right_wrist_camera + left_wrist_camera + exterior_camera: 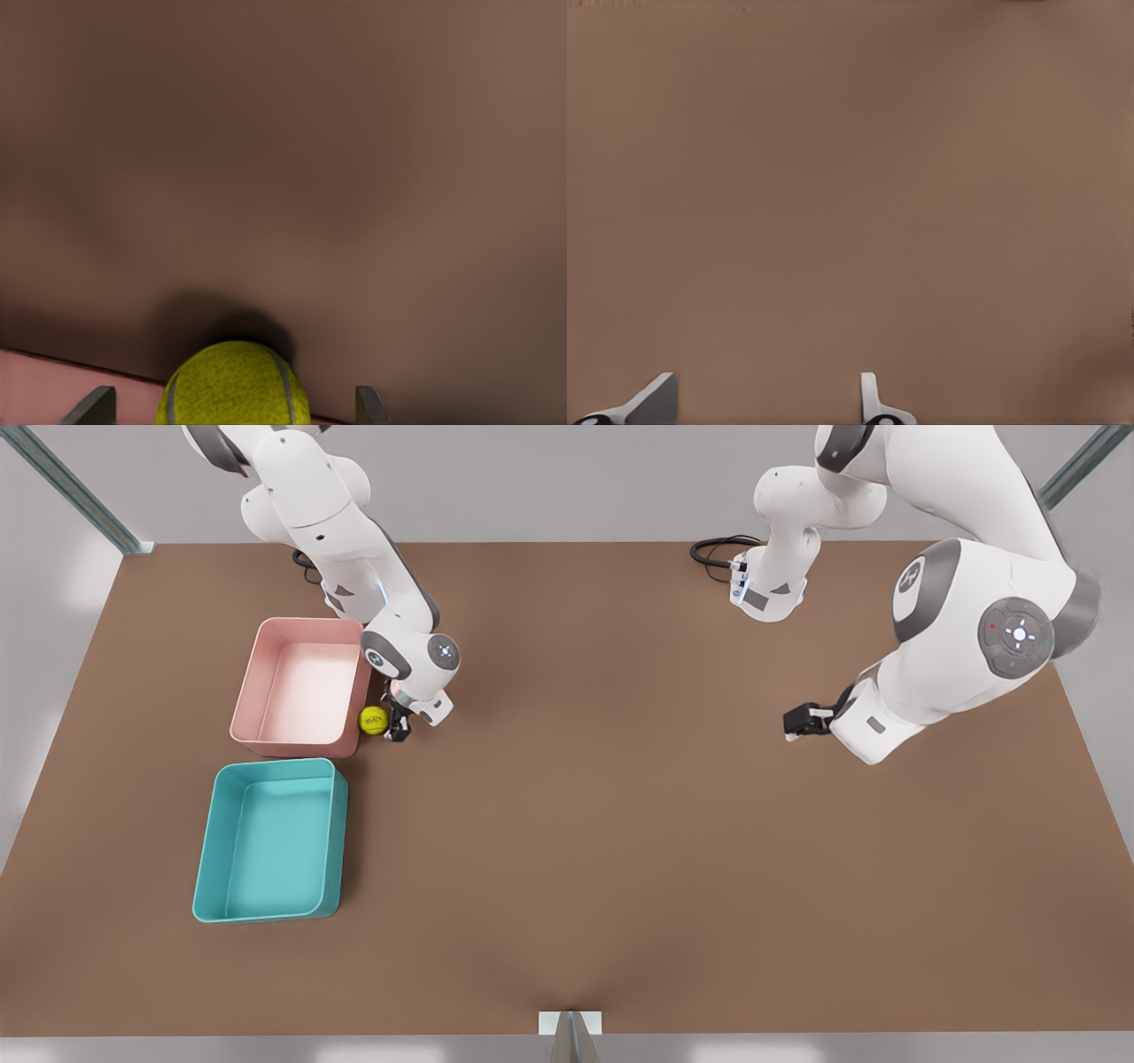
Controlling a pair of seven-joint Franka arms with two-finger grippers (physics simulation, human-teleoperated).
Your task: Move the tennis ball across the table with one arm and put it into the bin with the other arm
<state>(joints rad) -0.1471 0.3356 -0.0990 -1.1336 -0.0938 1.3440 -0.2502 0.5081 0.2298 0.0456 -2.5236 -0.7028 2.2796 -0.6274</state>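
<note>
The small fuzzy yellow-green tennis ball [373, 720] rests on the brown worktop [620, 850], touching or just beside the near corner of the pink rectangular plastic tray [301, 682], on the tray's 3 o'clock side in the front view. The right pincer [396, 726], carried by the glossy white arm on the front view's left, sits low at the ball's 3 o'clock, so the ball lies at the pincer's 9 o'clock and just beside it. In the right wrist view the ball [234, 385] lies between the two spread fingertips [89, 407] with a gap on each side; the pincer is released and grips nothing, and the pink tray shows along the bottom edge beside the ball. The teal rectangular plastic bin [271, 841] stands at the ball's 7 o'clock, near it, with its long axis running 12 to 6 o'clock and its interior vacant. The left pincer [802, 720], on the arm at the front view's right, waits well apart from the ball at roughly its 3 o'clock; the left wrist view shows its fingertips [656, 400] spread over bare worktop, released. Judgement: the right arm is by far the nearer, and the coming grasp depends on the fingers closing on the ball without striking the pink tray.
</note>
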